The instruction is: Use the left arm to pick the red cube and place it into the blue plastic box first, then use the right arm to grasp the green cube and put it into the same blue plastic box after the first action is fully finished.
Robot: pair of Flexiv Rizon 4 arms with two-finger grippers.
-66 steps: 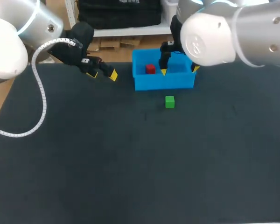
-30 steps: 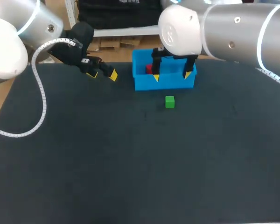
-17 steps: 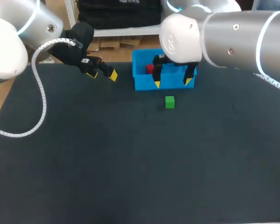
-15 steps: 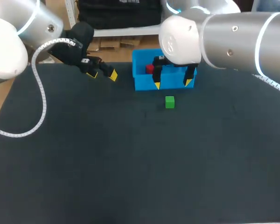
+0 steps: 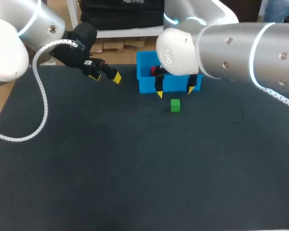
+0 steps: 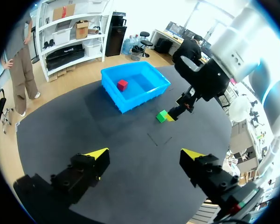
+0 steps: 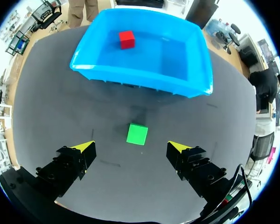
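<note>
The green cube [image 7: 137, 134] — small, bright, square-edged — sits on the tabletop [image 7: 51, 107] just in front of the box [image 7: 130, 74], where the red cube [image 7: 126, 39] already lies. Step two is in hand: the right tool [image 7: 130, 148], spread and empty, hovers over it and needs to descend astride it, then pinch. The left tool [image 6: 144, 154] is spread, well apart.

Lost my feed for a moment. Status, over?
Left gripper open, empty, off beside the blue plastic box. Right gripper open, hovering over the green cube. Red cube in the box. Nothing in the way.
</note>
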